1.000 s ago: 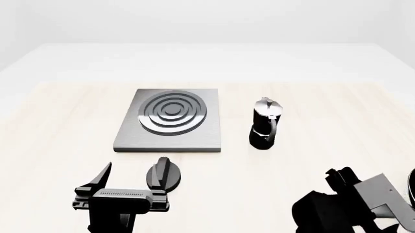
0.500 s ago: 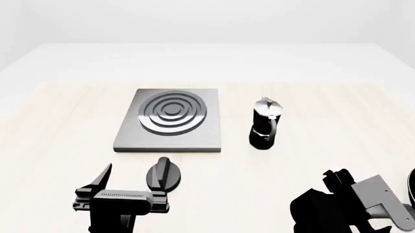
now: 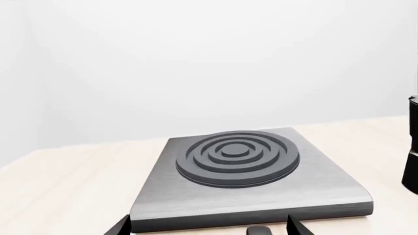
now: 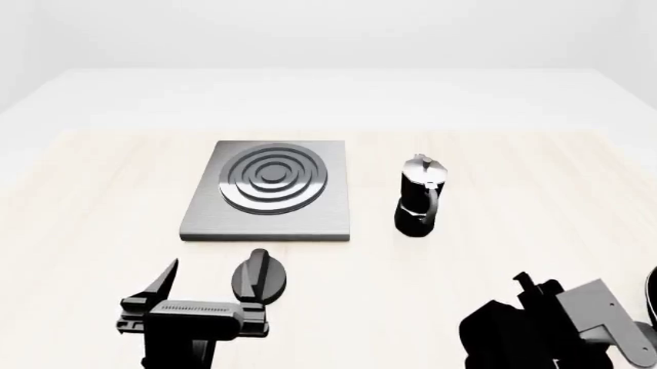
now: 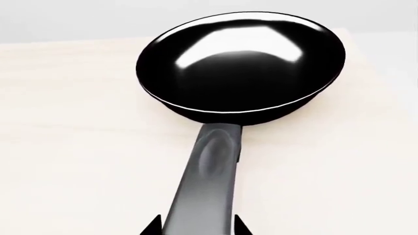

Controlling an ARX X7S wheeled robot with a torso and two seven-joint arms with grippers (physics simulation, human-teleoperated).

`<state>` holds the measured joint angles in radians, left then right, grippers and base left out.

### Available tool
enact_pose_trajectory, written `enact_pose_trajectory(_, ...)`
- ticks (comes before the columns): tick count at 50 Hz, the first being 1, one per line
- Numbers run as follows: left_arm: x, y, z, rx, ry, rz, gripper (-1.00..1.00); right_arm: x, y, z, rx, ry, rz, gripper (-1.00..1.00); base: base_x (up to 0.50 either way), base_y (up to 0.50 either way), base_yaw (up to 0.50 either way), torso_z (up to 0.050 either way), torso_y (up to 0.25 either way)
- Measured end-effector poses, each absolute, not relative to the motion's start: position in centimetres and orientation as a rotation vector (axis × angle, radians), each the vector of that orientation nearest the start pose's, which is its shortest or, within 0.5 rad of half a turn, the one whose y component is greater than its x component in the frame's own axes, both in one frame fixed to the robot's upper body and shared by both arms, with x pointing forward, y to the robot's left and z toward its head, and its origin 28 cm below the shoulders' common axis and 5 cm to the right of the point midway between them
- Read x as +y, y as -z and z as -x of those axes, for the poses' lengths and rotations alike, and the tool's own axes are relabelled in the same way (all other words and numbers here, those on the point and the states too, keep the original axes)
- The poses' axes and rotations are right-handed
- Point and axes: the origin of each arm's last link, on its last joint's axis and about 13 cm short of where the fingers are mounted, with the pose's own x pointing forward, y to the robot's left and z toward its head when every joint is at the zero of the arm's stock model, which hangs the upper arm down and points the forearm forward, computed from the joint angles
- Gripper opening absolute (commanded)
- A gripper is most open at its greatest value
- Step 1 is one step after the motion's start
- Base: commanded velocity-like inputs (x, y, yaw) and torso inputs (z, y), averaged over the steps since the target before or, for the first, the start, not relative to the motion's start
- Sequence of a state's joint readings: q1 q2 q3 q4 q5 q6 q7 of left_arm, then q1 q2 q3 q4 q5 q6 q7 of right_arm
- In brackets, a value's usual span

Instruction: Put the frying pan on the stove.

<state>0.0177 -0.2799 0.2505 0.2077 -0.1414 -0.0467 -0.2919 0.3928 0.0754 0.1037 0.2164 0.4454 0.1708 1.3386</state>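
Note:
The frying pan (image 5: 240,61), black and glossy inside, lies on the light wood table with its grey handle (image 5: 207,181) pointing toward my right gripper (image 5: 196,228). The two fingertips (image 5: 151,228) stand on either side of the handle and touch it, so the gripper is closed on it. In the head view the right gripper (image 4: 534,296) is at the lower right and the pan shows only in part at the right edge. The stove (image 4: 269,188), a dark grey plate with black rings, lies mid-table; it also shows in the left wrist view (image 3: 238,161). My left gripper (image 4: 211,280) is open and empty, in front of the stove.
A black-and-silver moka pot (image 4: 419,196) stands right of the stove. A small black knob (image 4: 257,275) lies in front of the stove beside my left gripper; it also shows in the left wrist view (image 3: 259,231). Bare table lies between the stove and the right arm.
My right arm has shifted slightly lower and leftward in the head view. The left arm, stove, moka pot and knob have not moved.

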Motion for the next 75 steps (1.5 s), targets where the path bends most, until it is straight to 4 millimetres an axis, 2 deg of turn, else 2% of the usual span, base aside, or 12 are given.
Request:
enact_pose_trajectory(15,21.3,-4.4,-20.1,-0.102,-0.006,-0.104,1.00,-12.7,-6.3,-28.9,0.212,1.339,-0.348,-1.00,0.00,0.00,0.00,0.000,0.000)
enact_pose_trajectory(47,21.4,-4.4,-20.1,-0.103,-0.009,-0.106,1.00,-12.0,-8.9,-27.5,0.039,1.233,-0.297,-1.00,0.00,0.00,0.00,0.000,0.001)
enact_pose_trajectory(75,21.2,-4.5,-20.1,-0.104,-0.003,-0.114,1.00,-10.5,-10.5,-27.4,-0.009,0.983,-0.249,-1.00,0.00,0.00,0.00,0.000,0.001)
